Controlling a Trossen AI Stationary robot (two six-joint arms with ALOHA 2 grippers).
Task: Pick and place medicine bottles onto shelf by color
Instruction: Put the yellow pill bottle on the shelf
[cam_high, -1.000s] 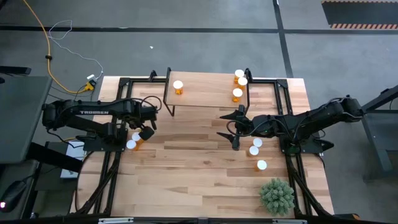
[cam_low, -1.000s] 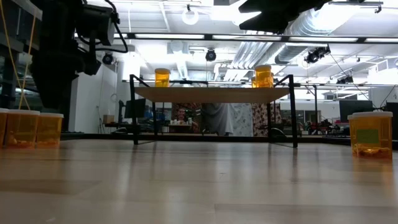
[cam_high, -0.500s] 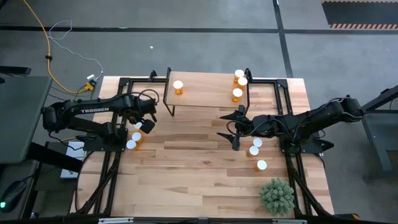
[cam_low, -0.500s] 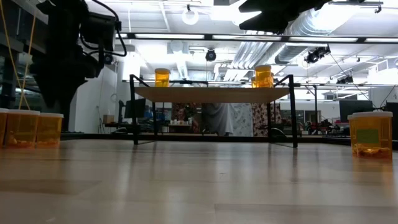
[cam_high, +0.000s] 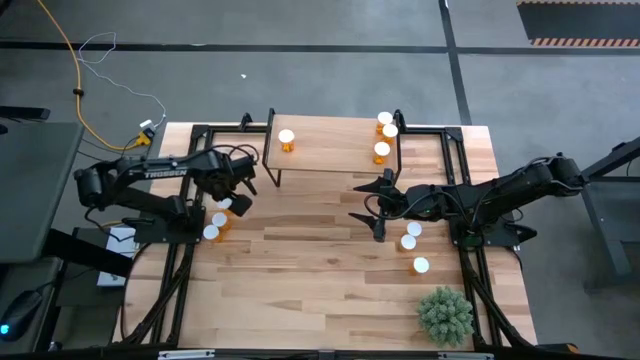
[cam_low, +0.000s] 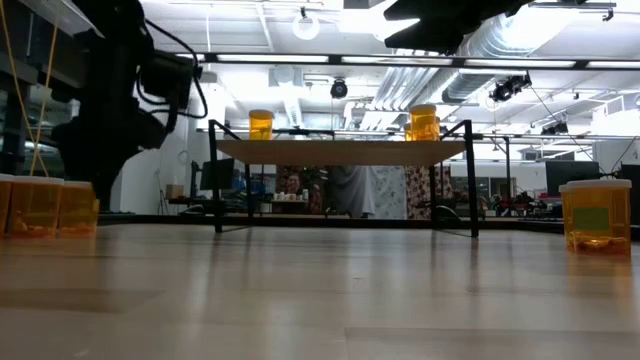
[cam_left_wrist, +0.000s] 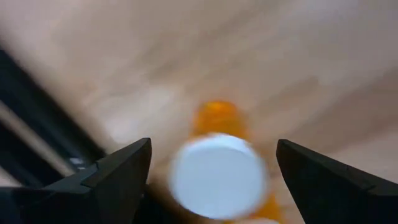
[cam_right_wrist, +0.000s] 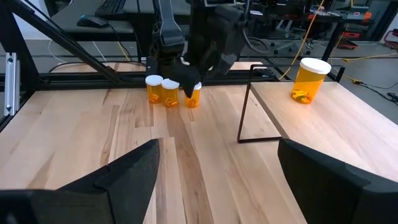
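Three orange medicine bottles with white caps stand close together on the table's left part (cam_high: 217, 219), also seen in the right wrist view (cam_right_wrist: 169, 91). My left gripper (cam_high: 238, 193) hovers open just above the one nearest the shelf (cam_left_wrist: 217, 177), one finger on each side of its cap and clear of it. The low wooden shelf (cam_high: 330, 160) carries one bottle at its left end (cam_high: 287, 138) and three at its right end (cam_high: 385, 134). Three more bottles (cam_high: 412, 243) stand on the table's right part. My right gripper (cam_high: 376, 216) waits open beside them.
A green spiky plant (cam_high: 445, 315) sits at the near right corner. The shelf's thin black legs (cam_right_wrist: 244, 102) stand on the far half of the table. Bare wood lies between the two arms in the middle (cam_high: 310, 250). Black frame bars (cam_high: 185, 270) run along the table's sides.
My left gripper has shifted a little toward the table's far edge and the shelf, staying open; the white cap of the bottle under it now shows in the high view. The bottles and my right arm have kept still.
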